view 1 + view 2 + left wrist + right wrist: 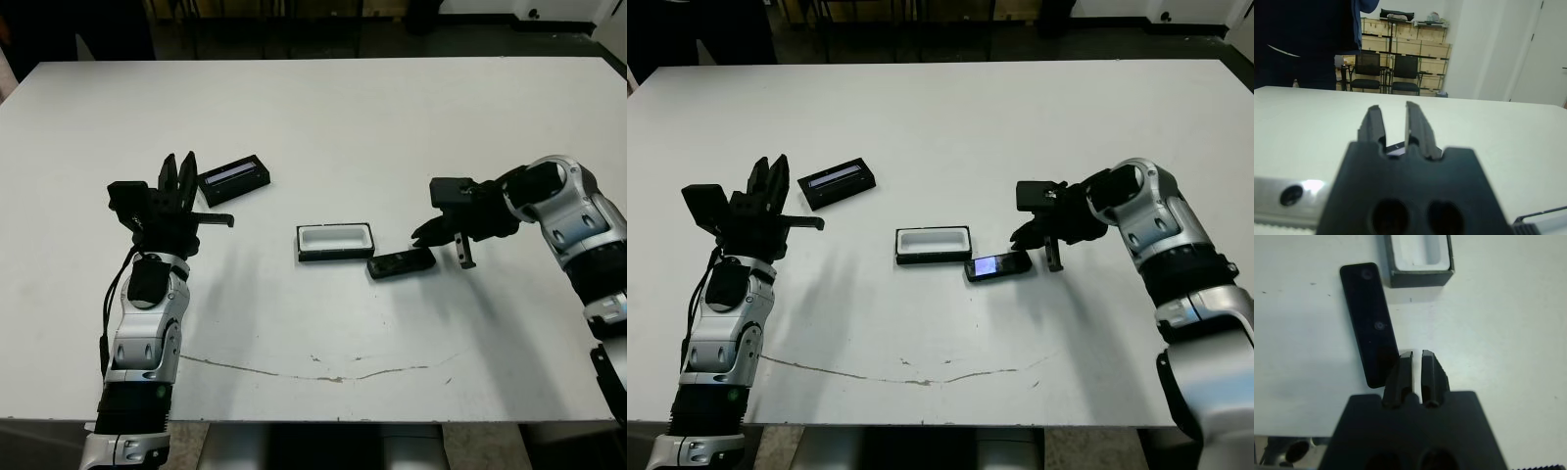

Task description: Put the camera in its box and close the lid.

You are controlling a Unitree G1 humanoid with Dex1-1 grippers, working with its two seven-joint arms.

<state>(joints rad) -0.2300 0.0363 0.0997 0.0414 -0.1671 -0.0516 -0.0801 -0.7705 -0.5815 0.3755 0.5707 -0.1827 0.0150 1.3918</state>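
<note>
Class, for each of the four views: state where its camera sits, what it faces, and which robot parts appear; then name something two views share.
Left eye view: head camera, looking down at the table; both arms show, with lid, box and camera.
Right eye view: same head, same scene.
Left wrist view: along the left pincer, across the table to chairs and a person.
Right wrist view: along the right pincer, down on camera and box.
Shared: camera and box, in the right wrist and eye views.

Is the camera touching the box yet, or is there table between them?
Apart. In the right wrist view a strip of white table shows between the camera and the box; the camera lies flat on the table beside it, not inside.
</note>
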